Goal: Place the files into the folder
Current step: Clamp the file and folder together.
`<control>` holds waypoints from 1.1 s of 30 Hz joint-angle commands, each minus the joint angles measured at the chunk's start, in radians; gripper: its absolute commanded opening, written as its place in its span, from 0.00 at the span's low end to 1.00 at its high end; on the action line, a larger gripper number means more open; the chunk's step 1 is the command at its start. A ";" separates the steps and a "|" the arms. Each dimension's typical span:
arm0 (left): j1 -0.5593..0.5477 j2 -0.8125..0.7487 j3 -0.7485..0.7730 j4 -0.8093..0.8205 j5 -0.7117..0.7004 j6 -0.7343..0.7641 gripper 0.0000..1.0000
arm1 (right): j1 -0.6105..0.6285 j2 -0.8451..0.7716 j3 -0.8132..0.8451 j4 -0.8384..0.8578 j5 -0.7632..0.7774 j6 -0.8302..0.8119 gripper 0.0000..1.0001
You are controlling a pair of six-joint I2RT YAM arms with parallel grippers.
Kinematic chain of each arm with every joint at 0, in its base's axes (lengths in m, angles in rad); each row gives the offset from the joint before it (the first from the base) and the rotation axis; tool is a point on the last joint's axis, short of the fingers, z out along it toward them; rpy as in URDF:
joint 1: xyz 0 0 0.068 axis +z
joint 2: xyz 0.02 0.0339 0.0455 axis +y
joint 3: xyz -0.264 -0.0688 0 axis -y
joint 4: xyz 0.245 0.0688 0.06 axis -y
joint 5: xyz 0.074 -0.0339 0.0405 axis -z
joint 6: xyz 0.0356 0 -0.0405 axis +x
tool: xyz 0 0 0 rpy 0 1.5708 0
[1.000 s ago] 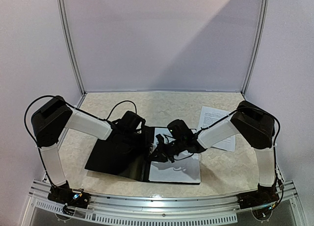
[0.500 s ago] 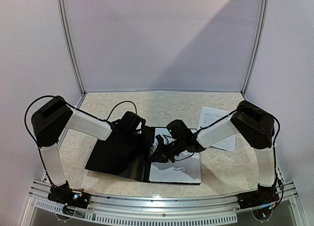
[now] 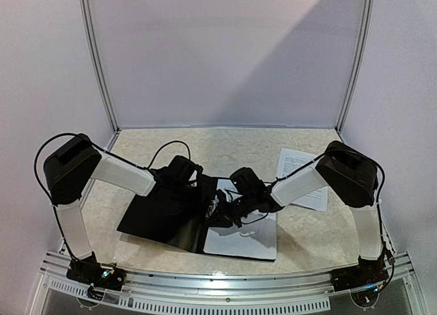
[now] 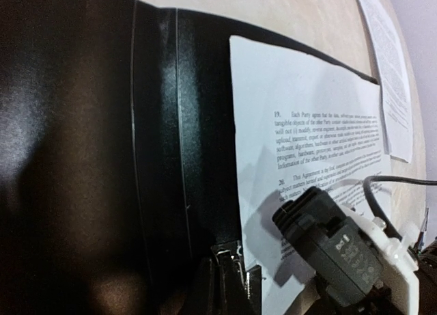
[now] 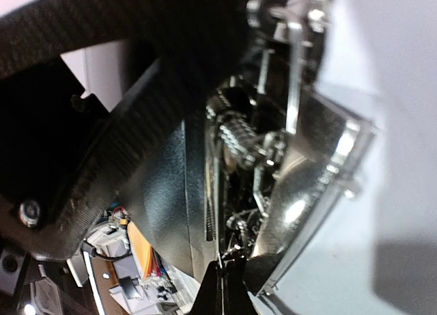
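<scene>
Top external: glossy black folder [image 3: 157, 219], white printed sheet [image 3: 242, 240] inside, left fingers [image 4: 205, 291], right fingers [image 5: 212, 294] both closed.

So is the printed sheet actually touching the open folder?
Touching. The left wrist view shows the printed sheet lying flat on the right inner half of the open folder, its left and far edges flush against the black surface.

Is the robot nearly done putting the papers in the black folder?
About halfway. Done: the flat black folder lies open with one white printed sheet on its right half. In hand: the right claw, shut, is at the shiny metal clip by the spine; the left claw is shut nearby. Left: a second printed sheet lies on the beige table, outside the folder.
</scene>
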 commanded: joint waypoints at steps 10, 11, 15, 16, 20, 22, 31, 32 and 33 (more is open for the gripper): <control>0.005 0.062 -0.073 -0.160 -0.011 0.019 0.02 | 0.001 0.049 -0.124 0.231 0.063 0.241 0.00; 0.005 0.062 -0.074 -0.159 -0.011 0.019 0.02 | 0.000 0.050 -0.126 0.238 0.059 0.240 0.01; 0.005 0.062 -0.076 -0.155 -0.009 0.018 0.02 | 0.001 0.046 -0.141 0.279 0.044 0.260 0.04; 0.005 0.062 -0.077 -0.156 -0.010 0.017 0.02 | 0.000 0.043 -0.143 0.278 0.043 0.262 0.04; 0.005 0.062 -0.077 -0.156 -0.011 0.019 0.01 | 0.001 0.024 -0.146 0.277 0.040 0.255 0.08; 0.005 0.062 -0.076 -0.155 -0.010 0.021 0.01 | 0.001 0.014 -0.147 0.273 0.039 0.254 0.11; 0.005 0.024 -0.061 -0.170 -0.022 0.031 0.02 | 0.001 -0.039 -0.150 0.234 0.023 0.244 0.21; 0.005 0.009 -0.055 -0.174 -0.025 0.034 0.04 | 0.001 -0.049 -0.149 0.214 0.022 0.232 0.22; 0.005 -0.011 -0.045 -0.177 -0.026 0.039 0.08 | 0.001 -0.069 -0.149 0.199 0.023 0.221 0.24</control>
